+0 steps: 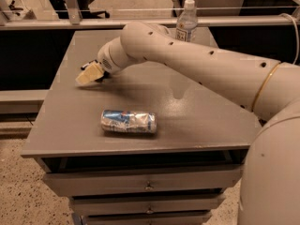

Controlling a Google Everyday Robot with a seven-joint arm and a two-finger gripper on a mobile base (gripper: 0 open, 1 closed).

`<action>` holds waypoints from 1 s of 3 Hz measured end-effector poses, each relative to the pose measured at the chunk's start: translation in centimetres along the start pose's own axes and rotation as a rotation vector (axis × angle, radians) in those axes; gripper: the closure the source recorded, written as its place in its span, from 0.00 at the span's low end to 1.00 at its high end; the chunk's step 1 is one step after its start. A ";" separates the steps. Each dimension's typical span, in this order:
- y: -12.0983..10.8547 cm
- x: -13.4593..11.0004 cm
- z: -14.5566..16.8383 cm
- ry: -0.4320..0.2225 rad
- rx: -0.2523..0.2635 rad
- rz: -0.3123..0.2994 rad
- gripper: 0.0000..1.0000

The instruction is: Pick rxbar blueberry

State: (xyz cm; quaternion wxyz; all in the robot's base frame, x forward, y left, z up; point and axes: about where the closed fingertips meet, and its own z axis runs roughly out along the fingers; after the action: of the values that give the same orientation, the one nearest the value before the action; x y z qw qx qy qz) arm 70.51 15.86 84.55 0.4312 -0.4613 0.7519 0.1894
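My gripper point(90, 74) is low over the left part of the grey table point(197, 125), at the end of my white arm point(197, 64) that reaches in from the right. Its cream-coloured tip is at or just above the tabletop. The rxbar blueberry shows partly, behind and beside the gripper's fingers. A crushed silver-and-blue can point(129, 121) lies on its side near the table's front edge, a hand's width in front of and to the right of the gripper.
A clear plastic water bottle point(186, 21) stands at the table's back edge, behind my arm. The table has drawers point(150, 184) below its front edge. A rail point(56, 22) runs behind the table. A speckled floor lies to the left.
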 end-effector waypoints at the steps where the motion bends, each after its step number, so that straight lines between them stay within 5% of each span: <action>1: 0.0 0.7 0.5 0.008 0.000 0.015 0.41; 3: 0.0 1.0 0.3 0.010 -0.008 0.043 0.88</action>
State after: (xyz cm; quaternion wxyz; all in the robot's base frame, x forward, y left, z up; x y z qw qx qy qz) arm 70.51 15.54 83.54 0.4215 -0.4475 0.7631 0.1994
